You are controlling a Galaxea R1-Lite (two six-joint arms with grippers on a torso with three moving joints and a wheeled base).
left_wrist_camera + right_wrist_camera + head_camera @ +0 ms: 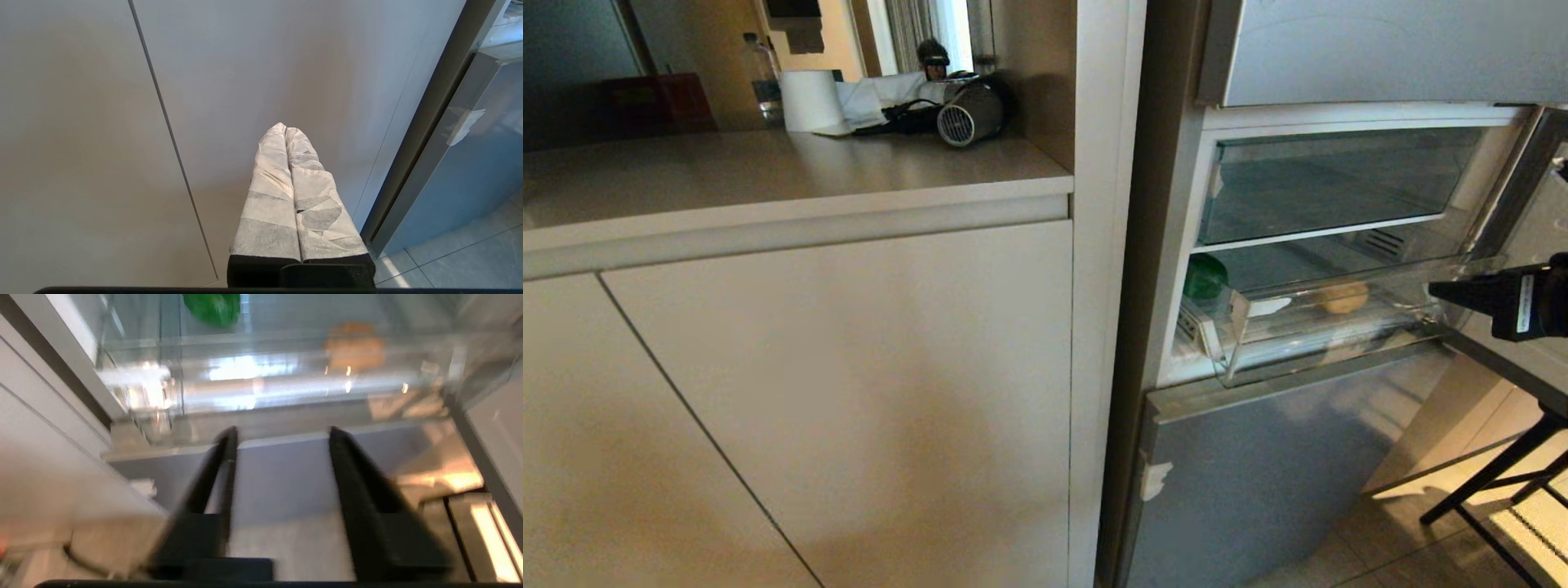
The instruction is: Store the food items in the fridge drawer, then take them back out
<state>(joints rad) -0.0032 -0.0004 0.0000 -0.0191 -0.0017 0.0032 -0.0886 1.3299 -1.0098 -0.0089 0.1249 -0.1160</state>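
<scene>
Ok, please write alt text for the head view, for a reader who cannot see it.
An open fridge's clear drawer holds a green pepper and a potato. The right gripper, empty, reaches in from the right. A beige counter stands left.

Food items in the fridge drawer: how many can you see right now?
2. The green pepper sits at the left end of the clear drawer; the potato lies toward its right. More could be hidden behind the drawer's glare.

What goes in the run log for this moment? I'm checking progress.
potato and bell pepper: in fridge drawer | right gripper: open, empty, before drawer | left gripper: shut, parked by cabinet
</scene>
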